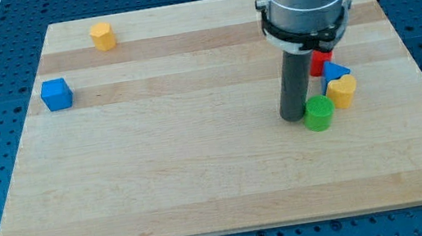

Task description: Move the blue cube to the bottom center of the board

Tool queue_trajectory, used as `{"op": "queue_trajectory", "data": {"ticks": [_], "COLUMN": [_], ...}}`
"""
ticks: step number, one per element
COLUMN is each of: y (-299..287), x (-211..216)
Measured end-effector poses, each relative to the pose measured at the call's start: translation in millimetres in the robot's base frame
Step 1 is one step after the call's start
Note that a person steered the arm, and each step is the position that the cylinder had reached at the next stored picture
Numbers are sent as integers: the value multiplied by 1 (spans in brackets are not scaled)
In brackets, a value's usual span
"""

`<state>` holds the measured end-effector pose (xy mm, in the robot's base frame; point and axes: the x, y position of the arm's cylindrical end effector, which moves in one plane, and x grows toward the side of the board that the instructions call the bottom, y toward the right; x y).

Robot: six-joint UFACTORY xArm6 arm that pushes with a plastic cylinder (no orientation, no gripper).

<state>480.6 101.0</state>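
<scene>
The blue cube (56,94) sits near the left edge of the wooden board (203,177), in its upper half. My rod comes down from the grey arm at the view's upper right, and my tip (293,116) rests on the board at the right of centre, far to the right of the blue cube. The tip stands just left of a green cylinder (319,113), very close to it or touching it.
A yellow block (103,35) lies near the top left. By the rod's right side cluster a red block (320,61), a blue triangular block (334,71) and a yellow heart-shaped block (342,91). A blue perforated table surrounds the board.
</scene>
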Motion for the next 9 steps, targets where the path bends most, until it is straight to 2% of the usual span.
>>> {"op": "queue_trajectory", "data": {"ticks": [3, 4, 5, 6, 8, 9], "y": [31, -33, -63, -177, -386, -369], "x": [15, -16, -122, -148, -153, -104]}}
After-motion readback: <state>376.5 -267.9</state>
